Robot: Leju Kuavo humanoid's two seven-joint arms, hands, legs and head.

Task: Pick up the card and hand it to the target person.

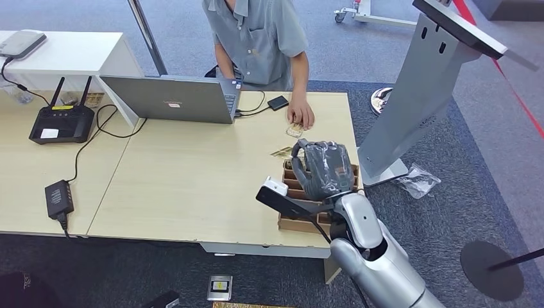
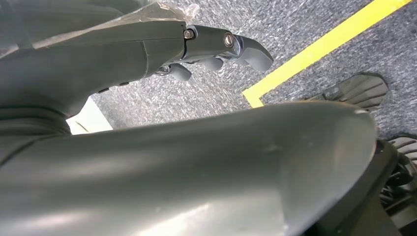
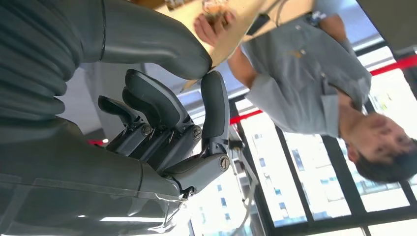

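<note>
My right hand (image 1: 324, 170) hovers above a wooden compartment box (image 1: 301, 223) at the table's right front edge. In the right wrist view its thumb tip meets a finger (image 3: 215, 103), the other fingers are curled in, and a thin card is pinched between thumb and finger. A card (image 1: 294, 131) lies on the table under the fingers of the person (image 1: 260, 38), who sits across in a grey shirt. The card (image 1: 281, 152) in my right hand shows just beyond the box. My left hand (image 2: 211, 49) hangs over the grey carpet, holding nothing, fingers loosely apart.
A grey laptop (image 1: 170, 97) stands open left of the person, with a dark phone (image 1: 278, 102) beside it. A black router (image 1: 62, 122) and a power brick (image 1: 58, 197) sit at the left. A silver kiosk stand (image 1: 420, 96) rises close on the right.
</note>
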